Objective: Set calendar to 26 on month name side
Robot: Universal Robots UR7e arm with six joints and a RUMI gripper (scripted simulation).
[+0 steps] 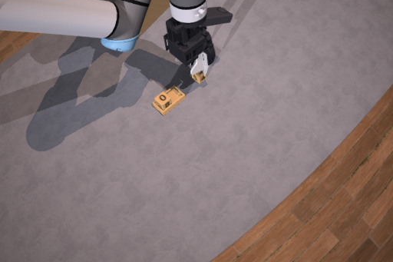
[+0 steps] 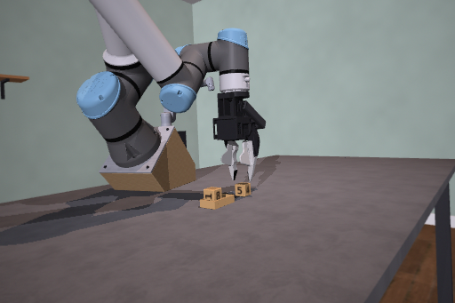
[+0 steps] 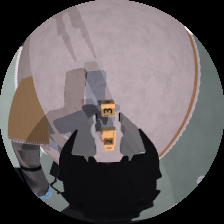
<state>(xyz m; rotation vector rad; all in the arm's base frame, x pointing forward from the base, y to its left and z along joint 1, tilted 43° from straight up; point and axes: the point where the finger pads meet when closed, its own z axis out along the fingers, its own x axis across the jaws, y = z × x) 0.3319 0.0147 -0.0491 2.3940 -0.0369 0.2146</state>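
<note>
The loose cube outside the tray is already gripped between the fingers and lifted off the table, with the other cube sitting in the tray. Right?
Not quite. The loose cube rests on the table, and the gripper hangs just above it, holding nothing. The exterior view shows the fingertips clear of the cube's top. The rest holds: the other cube sits in the tray.

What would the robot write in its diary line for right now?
gripper: part open, empty, above loose cube | loose cube: on table, beside tray | other cube: in tray
</note>
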